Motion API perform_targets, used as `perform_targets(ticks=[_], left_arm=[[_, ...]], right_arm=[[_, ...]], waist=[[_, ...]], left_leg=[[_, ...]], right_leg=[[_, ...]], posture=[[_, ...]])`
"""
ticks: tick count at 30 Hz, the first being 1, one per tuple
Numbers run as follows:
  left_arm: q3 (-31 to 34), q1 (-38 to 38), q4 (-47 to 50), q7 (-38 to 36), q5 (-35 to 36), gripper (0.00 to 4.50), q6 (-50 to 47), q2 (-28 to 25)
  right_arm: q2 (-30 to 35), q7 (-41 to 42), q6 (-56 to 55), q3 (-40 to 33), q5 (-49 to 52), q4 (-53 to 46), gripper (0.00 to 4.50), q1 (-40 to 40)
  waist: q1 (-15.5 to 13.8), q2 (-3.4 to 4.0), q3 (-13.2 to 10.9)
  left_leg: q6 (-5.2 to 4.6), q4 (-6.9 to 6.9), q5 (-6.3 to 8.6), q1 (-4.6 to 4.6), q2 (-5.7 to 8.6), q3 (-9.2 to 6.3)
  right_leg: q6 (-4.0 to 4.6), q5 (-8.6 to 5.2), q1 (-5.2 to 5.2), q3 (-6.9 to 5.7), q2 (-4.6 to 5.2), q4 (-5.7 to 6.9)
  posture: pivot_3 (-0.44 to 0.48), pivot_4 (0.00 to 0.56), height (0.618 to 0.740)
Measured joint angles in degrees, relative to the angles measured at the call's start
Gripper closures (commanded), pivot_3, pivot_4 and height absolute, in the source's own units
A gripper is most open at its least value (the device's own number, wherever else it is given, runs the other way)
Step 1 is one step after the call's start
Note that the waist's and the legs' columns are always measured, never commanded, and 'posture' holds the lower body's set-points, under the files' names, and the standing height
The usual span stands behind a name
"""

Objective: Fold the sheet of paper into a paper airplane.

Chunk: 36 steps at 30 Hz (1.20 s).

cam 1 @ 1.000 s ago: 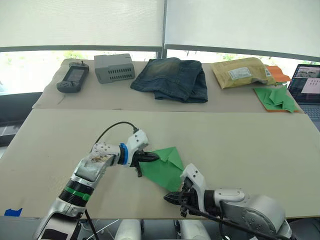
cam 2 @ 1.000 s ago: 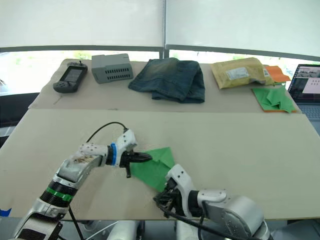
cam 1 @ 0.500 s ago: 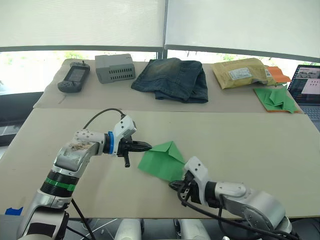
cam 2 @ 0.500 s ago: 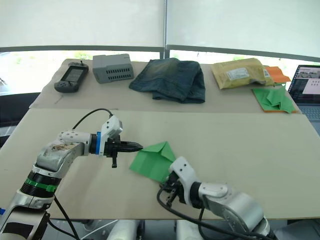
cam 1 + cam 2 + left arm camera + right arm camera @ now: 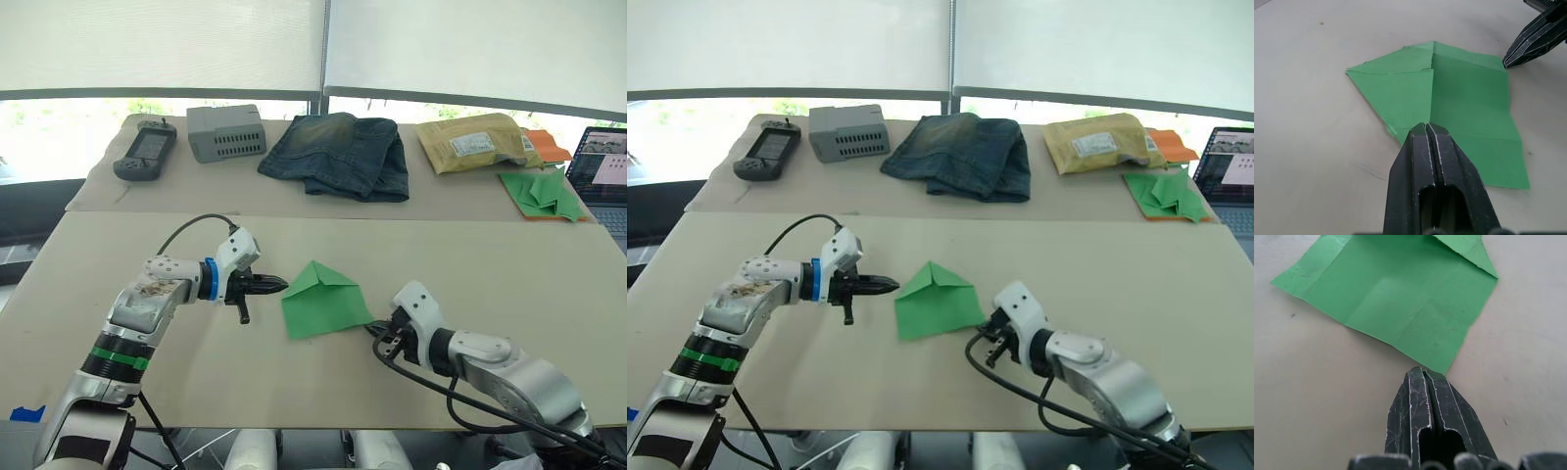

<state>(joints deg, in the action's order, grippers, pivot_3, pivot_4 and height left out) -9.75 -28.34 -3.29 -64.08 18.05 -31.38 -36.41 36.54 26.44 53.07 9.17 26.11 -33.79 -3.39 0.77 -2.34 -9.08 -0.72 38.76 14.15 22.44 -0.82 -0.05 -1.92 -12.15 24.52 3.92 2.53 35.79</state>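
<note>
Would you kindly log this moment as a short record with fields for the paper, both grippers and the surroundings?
paper: green sheet flat on the near table, top corners folded into a point
left gripper: fingers shut, tip at the sheet's left edge
right gripper: fingers shut, tip at the sheet's near right corner
far table: jeans, grey box, handheld controller, padded envelope

One green sheet of paper (image 5: 320, 299), two pincers: left pincer (image 5: 278, 286), right pincer (image 5: 380, 329). One handheld controller (image 5: 144, 151), one grey box (image 5: 225, 131), one jeans (image 5: 338, 154), one padded mailer (image 5: 474, 141), one green paper pile (image 5: 542, 191), one laptop (image 5: 602, 171).
</note>
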Motion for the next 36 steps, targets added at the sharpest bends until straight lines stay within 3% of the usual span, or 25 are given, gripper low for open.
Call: perform_targets(ticks=[10,15,24,36], left_arm=[[-1.35,-2.28,-4.49,8.66,-3.44,4.48,2.43,9.56],[-4.13,-1.80,-4.44,12.33,-6.92,4.48,0.37,10.71],[-4.44,-1.36,-4.05,13.99,-8.92,4.48,-0.30,10.31],[-5.01,-0.24,-2.19,14.62,-9.44,4.48,-0.17,10.36]], right_arm=[[3.57,3.84,6.85,-7.67,7.66,-3.62,4.50,2.37],[3.03,3.32,6.86,-8.54,7.39,-1.33,4.50,1.01],[-5.74,-0.45,5.00,-2.78,6.02,-0.34,4.50,1.83],[-14.10,-3.07,-2.96,-0.78,1.14,4.79,4.50,1.74]], waist=[[0.08,-0.08,-0.05],[0.24,-0.08,-0.05],[0.28,-0.05,-0.03],[0.24,-0.01,-0.01]], left_leg=[[0.00,0.09,0.00,0.04,0.01,0.02],[0.00,0.01,0.00,0.00,0.02,0.00],[0.00,0.02,0.00,-0.15,-0.01,0.01],[0.00,0.01,0.00,-0.21,-0.02,0.00]], right_leg=[[-0.12,0.07,-0.02,0.06,0.01,0.00],[-0.07,0.05,0.00,0.03,-0.10,0.02],[-0.06,0.04,-0.17,0.07,-0.04,0.06],[-0.06,0.04,-0.20,0.05,-0.04,0.07]], posture=[[0.000,0.150,0.728],[0.000,0.150,0.728],[0.000,0.150,0.728],[0.000,0.150,0.728]])
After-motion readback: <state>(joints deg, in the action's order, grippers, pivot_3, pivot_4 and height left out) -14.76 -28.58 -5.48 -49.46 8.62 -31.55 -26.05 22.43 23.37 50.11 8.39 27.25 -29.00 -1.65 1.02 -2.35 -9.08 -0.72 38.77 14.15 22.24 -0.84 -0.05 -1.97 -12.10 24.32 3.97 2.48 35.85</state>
